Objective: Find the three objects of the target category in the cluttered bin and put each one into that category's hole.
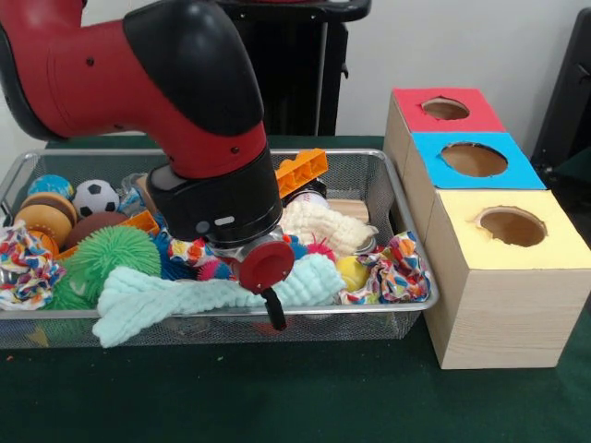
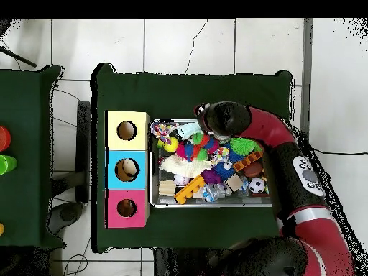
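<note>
Fingers (image 1: 274, 312) hang low over the mint-green knit toy (image 1: 199, 297) at the wire bin's (image 1: 406, 247) front edge; I cannot tell whether they are parted or closed. Beside the bin stand the red (image 1: 446, 111), blue (image 1: 474, 159) and yellow hole boxes (image 1: 511, 227) on the green worktop (image 1: 277, 397).

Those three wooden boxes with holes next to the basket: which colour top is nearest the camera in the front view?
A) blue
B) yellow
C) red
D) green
B: in the front view the yellow-topped box stands closest, with the blue-topped box behind it and the red-topped box farthest back.
</note>
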`<state>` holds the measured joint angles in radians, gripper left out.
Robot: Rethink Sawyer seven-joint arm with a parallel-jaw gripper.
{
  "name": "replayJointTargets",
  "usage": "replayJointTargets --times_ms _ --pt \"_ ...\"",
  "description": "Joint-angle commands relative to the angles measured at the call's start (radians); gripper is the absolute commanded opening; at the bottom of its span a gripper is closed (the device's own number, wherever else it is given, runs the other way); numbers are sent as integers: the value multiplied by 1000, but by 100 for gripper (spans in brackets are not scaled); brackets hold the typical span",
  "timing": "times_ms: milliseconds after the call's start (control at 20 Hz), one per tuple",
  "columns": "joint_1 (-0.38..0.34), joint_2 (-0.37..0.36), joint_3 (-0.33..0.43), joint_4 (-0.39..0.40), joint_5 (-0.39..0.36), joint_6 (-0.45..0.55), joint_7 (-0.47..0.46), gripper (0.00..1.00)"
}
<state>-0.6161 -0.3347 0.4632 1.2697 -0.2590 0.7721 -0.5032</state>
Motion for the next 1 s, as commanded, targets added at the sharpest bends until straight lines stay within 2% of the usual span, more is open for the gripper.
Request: replayJointTargets --times_ms 50,400,550,600,1000 --pt "-33 70 50 41 -37 -64 116 100" --pt "-54 64 66 65 -26 -42 115 100" --pt "-38 59 45 53 -24 -23 143 100" --pt "-31 58 38 47 -25 -16 151 0" --pt "-37 55 40 60 -24 -33 162 0"
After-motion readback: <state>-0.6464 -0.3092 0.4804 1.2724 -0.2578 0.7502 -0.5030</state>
